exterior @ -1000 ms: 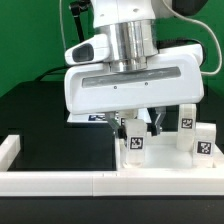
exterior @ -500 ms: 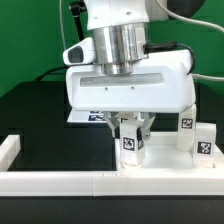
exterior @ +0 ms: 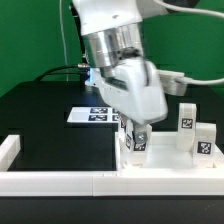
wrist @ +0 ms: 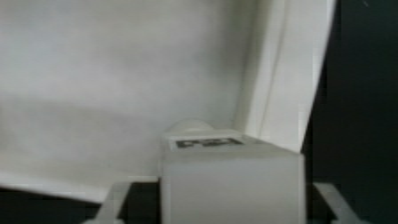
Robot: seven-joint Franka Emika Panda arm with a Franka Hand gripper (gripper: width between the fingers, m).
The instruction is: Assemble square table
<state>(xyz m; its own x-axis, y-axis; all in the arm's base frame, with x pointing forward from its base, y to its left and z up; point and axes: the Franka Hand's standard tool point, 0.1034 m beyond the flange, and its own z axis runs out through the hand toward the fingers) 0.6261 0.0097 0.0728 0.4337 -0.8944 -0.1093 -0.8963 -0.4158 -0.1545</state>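
The square table's flat white slab (exterior: 165, 160) lies at the exterior view's right. A white tagged leg (exterior: 137, 141) stands upright on the slab's near-left corner. My gripper (exterior: 135, 135) comes straight down on this leg and is shut on it. In the wrist view the same leg (wrist: 228, 185) fills the space between my fingers (wrist: 128, 200), its tag facing up, with the slab (wrist: 125, 90) beyond it. Two more tagged legs (exterior: 187, 118) (exterior: 203, 141) stand on the slab further right.
A long white L-shaped rail (exterior: 60, 181) runs along the front, with a short arm up its left end. The marker board (exterior: 92, 114) lies on the black table behind the arm. A green wall closes the back.
My wrist has turned about the vertical, so the hand's broad face now shows edge-on. The leg in my grip stays at the same spot on the slab.
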